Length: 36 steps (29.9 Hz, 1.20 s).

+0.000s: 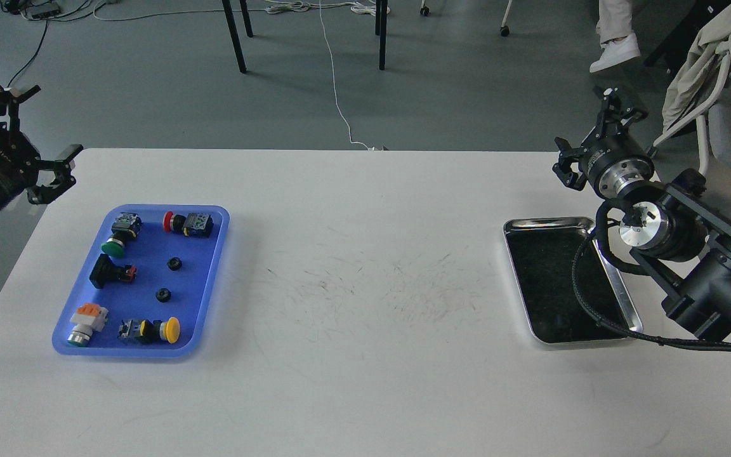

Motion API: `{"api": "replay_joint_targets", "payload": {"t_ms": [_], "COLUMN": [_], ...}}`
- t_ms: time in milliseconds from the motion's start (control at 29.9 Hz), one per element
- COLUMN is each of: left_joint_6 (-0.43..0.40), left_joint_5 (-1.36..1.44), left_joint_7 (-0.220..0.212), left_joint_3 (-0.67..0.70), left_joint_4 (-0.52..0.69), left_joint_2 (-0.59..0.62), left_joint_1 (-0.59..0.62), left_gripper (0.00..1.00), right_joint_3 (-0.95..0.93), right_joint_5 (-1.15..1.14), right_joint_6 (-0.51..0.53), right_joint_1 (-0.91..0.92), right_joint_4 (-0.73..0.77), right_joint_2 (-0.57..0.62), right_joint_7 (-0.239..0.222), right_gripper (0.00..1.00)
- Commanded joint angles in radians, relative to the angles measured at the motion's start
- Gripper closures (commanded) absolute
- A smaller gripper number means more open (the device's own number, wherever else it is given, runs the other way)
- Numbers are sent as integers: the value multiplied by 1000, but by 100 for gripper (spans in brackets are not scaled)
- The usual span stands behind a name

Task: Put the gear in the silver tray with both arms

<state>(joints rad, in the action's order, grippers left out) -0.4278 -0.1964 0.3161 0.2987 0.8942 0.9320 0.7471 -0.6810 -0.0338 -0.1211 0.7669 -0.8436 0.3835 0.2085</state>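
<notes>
Our white desk (365, 254) fills most of the frame, its middle scuffed with faint dark marks. Our right arm (714, 279) comes in from the lower right edge, thick and black, with a cable looping over the nearest corner of the silver tray (546, 223). That tray sits at the right of the frame on the desk, its shiny rim framing a dark reflective bottom with nothing lying in it. At the left of the frame lies the blue tray (219, 244), well apart from the silver one, and it carries the small parts: a green push button (113, 246) and a red push button (169, 221) along the upper side, a black switch block (104, 271) in the middle left, a grey and orange part (84, 323) at the lower left, and a yellow push button (171, 329) at the lower right. Two small black gears (174, 263) rest in the bare middle of the blue tray, one above the other and apart from everything else. Our left claw (30, 132) hangs at the upper left edge, beyond the desk corner, its fingers spread wide and holding nothing. Our right claw (590, 136) hovers at the upper right, above the silver tray's far end, its fingers likewise spread and empty.
</notes>
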Motion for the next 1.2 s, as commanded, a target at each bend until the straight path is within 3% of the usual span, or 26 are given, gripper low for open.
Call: {"api": "replay_joint_targets", "payload": {"t_ms": [0,368,602,969,1036,1170], "left_joint_6": [-3,-46,18,9,0,-60], "left_joint_5": [3,12,14,17,18,11], "left_joint_7": [1,-2,-15,-17,-40,-135], "left_joint_3": [3,-1,-6,-10,-16,-3], "left_joint_4": [0,-12,-58,-75,-73,-75], "left_joint_2": [2,7,-7,-6,-7,-6], "left_joint_1": [-2,-18,-14,-8,-9,3], "left_gripper": [1,1,1,1,1,1], "right_joint_3": [3,8,8,27,27,29], "right_joint_5": [0,-3,-9,-18,-18,-18], "right_joint_6": [0,0,0,0,0,0], "right_joint_1": [-3,-5,-12,-23,-24,-24], "right_joint_4": [-2,-5,-5,-2,-3,-5], "right_joint_2": [1,3,3,3,3,5], "right_joint_7": [0,0,0,-1,-1,-1], "right_gripper": [1,1,1,1,1,1]}}
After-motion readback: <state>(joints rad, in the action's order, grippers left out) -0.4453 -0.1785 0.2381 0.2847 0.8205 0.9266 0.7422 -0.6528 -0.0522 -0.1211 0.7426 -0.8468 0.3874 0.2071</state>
